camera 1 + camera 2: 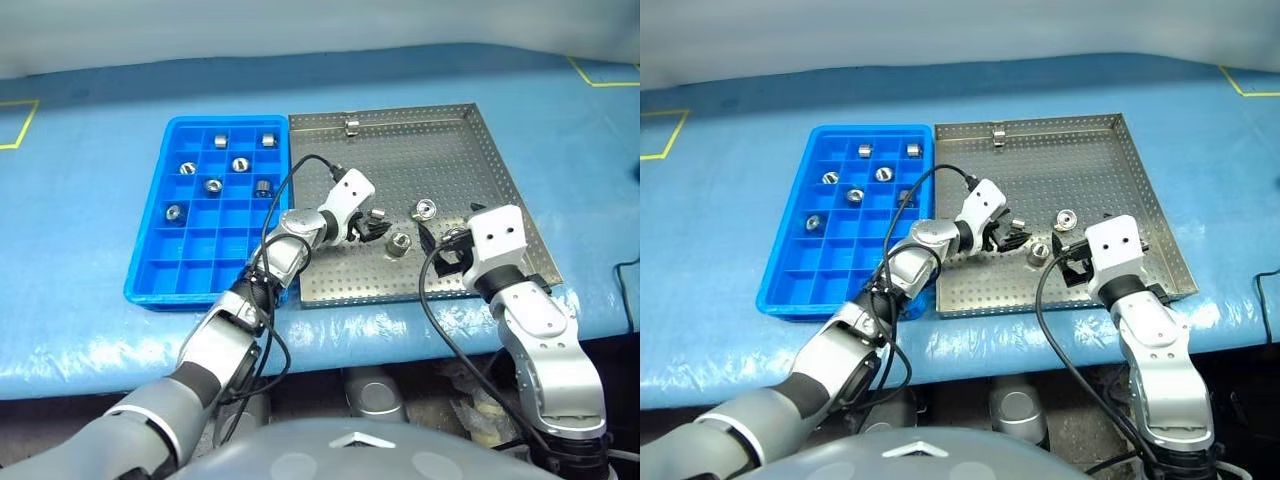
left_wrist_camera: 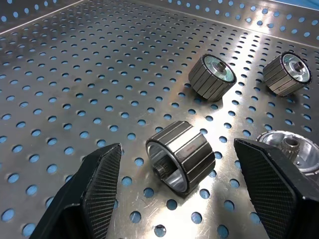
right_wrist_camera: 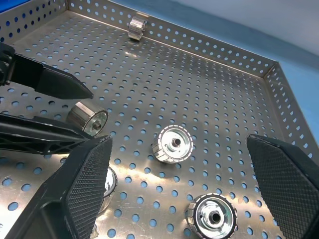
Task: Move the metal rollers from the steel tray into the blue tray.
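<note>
Workshop or lab bench, blue-covered table (image 1: 90,250), yellow tape marks (image 1: 18,125), parts trays (image 1: 150,285)

A blue cloth (image 1: 90,230) covers the whole table and hangs over its near edge in shiny wrinkles. Yellow tape outlines (image 1: 18,125) sit on the cloth at its far left and far right (image 1: 600,75). Beyond the cloth rises a pale wall (image 1: 300,25).

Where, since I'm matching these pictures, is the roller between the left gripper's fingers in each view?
Left eye: roller mid steel tray, at the left gripper.
Right eye: same spot, left of two other rollers.
Left wrist: roller lying on its side between the open fingers.
Right wrist: roller between the left arm's black fingers.
Shared landmark: those black fingers flanking it.
</note>
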